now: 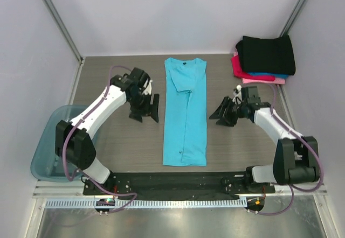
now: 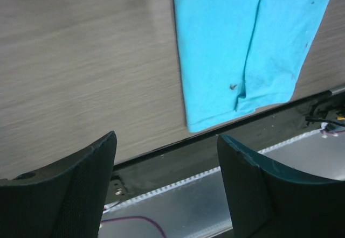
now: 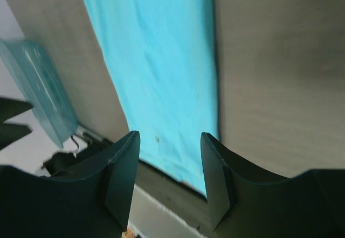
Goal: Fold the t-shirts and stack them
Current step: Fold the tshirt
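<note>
Flanking the turquoise t-shirt (image 1: 185, 114) are bin (image 1: 43, 157) and folded stack (image 1: 267, 55).

Passage: bare table (image 1: 113, 141) strips flank the turquoise t-shirt (image 1: 185, 114) | Obstacles: stacked t-shirts (image 1: 265, 59) in far right corner; plastic bin (image 1: 44, 152) at near left edge | Walls (image 1: 161, 17) close three sides

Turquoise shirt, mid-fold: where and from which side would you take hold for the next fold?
Likely at the near hem corners, one per pincer. The turquoise shirt lies flat as a long narrow strip, collar at the far end. The left pincer and right pincer stand open beside its long edges, so each can come in sideways from its own edge, low to the table.
</note>
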### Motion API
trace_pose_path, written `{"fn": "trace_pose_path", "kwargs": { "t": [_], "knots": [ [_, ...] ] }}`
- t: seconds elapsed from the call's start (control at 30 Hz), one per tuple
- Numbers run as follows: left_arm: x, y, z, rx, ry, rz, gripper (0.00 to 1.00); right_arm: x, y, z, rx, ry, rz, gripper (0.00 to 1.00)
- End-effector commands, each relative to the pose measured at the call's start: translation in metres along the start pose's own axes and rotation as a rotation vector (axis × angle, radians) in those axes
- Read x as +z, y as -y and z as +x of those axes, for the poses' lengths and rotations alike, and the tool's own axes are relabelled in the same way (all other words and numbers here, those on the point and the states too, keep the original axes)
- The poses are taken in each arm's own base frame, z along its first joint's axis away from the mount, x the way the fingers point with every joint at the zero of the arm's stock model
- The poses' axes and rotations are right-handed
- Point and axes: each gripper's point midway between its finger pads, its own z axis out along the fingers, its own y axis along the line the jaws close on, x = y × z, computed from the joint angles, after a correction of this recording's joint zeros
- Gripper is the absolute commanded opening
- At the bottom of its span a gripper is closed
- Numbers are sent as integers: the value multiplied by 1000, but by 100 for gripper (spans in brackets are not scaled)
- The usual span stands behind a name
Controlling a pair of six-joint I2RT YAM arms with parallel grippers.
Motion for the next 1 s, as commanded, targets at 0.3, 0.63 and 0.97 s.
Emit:
{"fn": "trace_pose_path", "kwargs": {
  "t": [0.3,0.63,0.97],
  "knots": [
    [72,14,108,-364,-184,149,67,-33,36,154,24,-344,193,52],
    [106,12,131,-377,-190,141,57,-23,59,198,70,-467,256,47],
    [118,28,134,-338,-205,160,53,-8,50,204,59,-470,176,47]
  ]
}}
